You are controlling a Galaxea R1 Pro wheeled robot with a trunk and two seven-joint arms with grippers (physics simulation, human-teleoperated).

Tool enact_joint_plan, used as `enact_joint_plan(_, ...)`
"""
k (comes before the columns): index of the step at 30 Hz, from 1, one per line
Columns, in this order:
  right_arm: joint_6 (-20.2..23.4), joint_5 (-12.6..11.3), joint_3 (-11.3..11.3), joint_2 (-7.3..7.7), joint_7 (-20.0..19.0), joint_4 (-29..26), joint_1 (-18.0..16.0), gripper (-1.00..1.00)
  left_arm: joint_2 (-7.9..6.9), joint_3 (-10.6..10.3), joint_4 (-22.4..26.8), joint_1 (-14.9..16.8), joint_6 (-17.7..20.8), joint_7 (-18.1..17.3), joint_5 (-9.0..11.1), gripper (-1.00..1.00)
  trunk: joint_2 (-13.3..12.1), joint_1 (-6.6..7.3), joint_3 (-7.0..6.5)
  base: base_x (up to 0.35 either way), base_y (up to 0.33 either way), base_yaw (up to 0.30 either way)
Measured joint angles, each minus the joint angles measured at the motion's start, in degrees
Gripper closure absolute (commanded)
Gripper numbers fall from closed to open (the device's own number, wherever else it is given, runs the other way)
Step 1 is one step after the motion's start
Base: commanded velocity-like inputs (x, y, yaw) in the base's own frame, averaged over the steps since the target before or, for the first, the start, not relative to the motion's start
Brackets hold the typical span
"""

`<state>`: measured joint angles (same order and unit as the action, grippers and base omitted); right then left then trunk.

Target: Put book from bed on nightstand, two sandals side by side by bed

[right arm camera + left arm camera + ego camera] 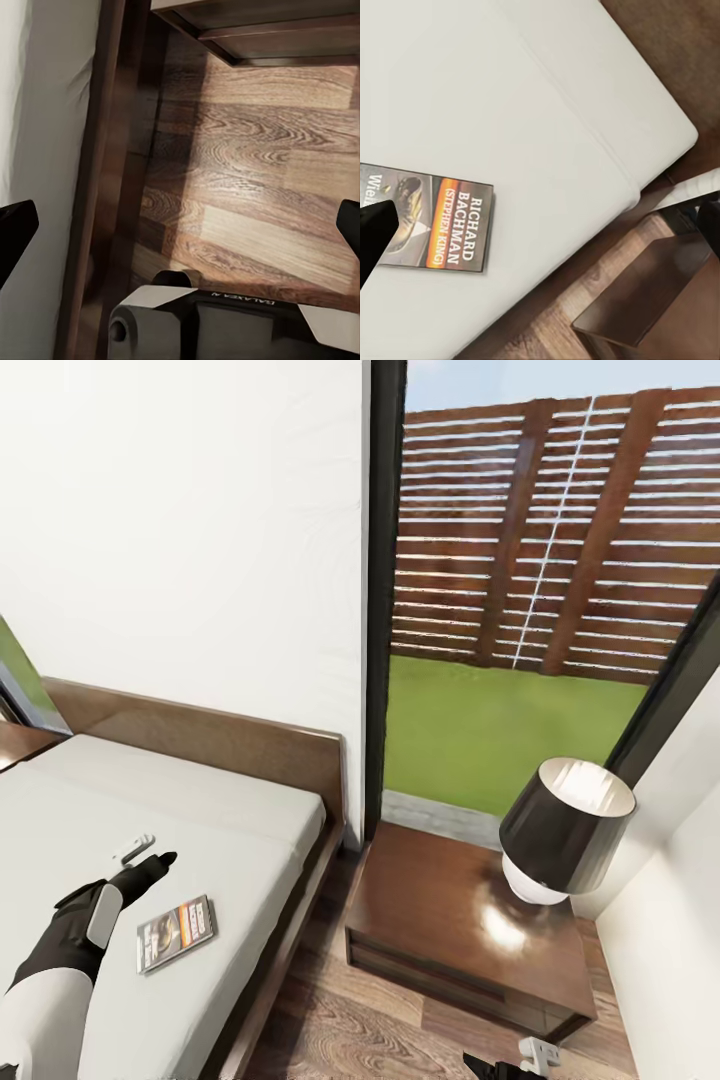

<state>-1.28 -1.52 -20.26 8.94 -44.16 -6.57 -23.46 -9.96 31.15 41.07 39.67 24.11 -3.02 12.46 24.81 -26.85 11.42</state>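
Book (176, 933) lies on the bed (230, 800), left gripper (146, 860) spread empty above; next, lower and grasp.

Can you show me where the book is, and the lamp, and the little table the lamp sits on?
book (176, 933): head view, middle of its cover, lying on the bed.
lamp (566, 825): head view, on its dark shade.
nightstand (440, 910): head view, bare part of its wooden top.

White left forearm (45, 1010), black wrist with a grey-white panel — 2 black fingers (160, 860).
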Motion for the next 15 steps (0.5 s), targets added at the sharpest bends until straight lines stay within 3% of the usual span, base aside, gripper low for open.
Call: enact_joint_plan(15, 0.0, 0.0, 0.0, -0.04, 0.04, 0.0, -0.01, -1.0, 0.9, 0.0, 0.0, 0.0, -0.06, 0.0, 0.0, -1.0, 0.0, 0.0, 1.31, 0.0, 0.0, 0.0)
